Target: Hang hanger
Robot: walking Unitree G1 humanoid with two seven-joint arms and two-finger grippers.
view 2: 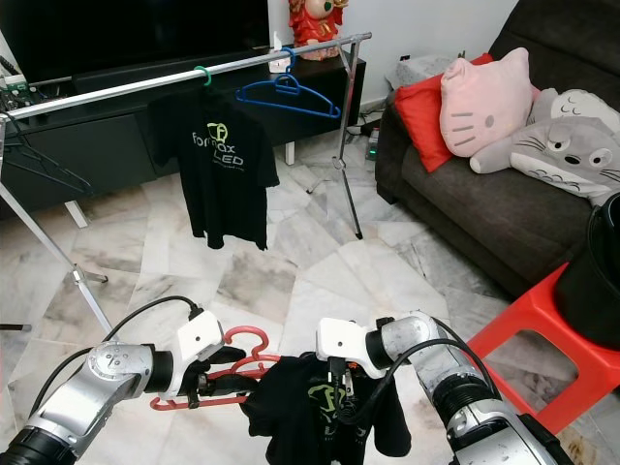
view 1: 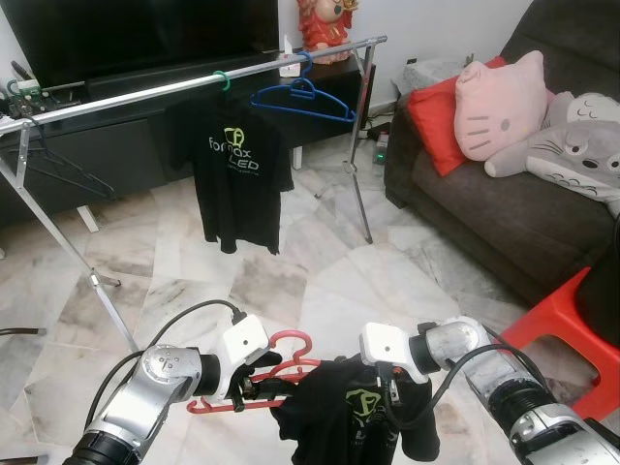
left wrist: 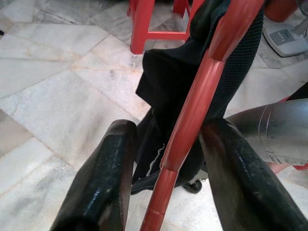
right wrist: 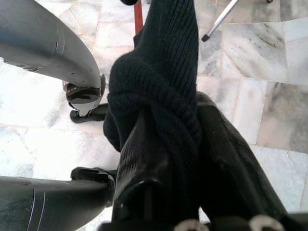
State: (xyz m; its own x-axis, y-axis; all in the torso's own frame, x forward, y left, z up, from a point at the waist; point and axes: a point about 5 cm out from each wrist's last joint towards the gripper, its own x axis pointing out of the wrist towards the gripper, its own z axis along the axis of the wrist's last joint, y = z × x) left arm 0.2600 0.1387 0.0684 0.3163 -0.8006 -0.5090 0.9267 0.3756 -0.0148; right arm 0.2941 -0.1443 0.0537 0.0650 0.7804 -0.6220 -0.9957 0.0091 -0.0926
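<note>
Left wrist view showed the left gripper (left wrist: pixel 166 178) around the red plastic hanger (left wrist: pixel 192 115). The right gripper (right wrist: pixel 168 144) pinched the black T-shirt (view 1: pixel 354 412) on it. To reach the silver metal rail (view 1: pixel 194 82), both should lift together, keeping the hook upright.

We hold both silver arms low and bent in front of our body, forearms angled inward so the two wrists nearly meet at the centre. Our left tool (view 1: pixel 260 386) points to the right, its two black fingers (left wrist: pixel 103 187) on either side of the red hanger (left wrist: pixel 192 115), which runs up between them; the left wrist view leaves us unsure whether they press on it. Our right tool (view 1: pixel 386 407) points downward, its fingers (right wrist: pixel 144 159) clamped on a bunched fold of the black shirt (right wrist: pixel 163 91), and a black cable loops from each wrist back along its forearm.
</note>
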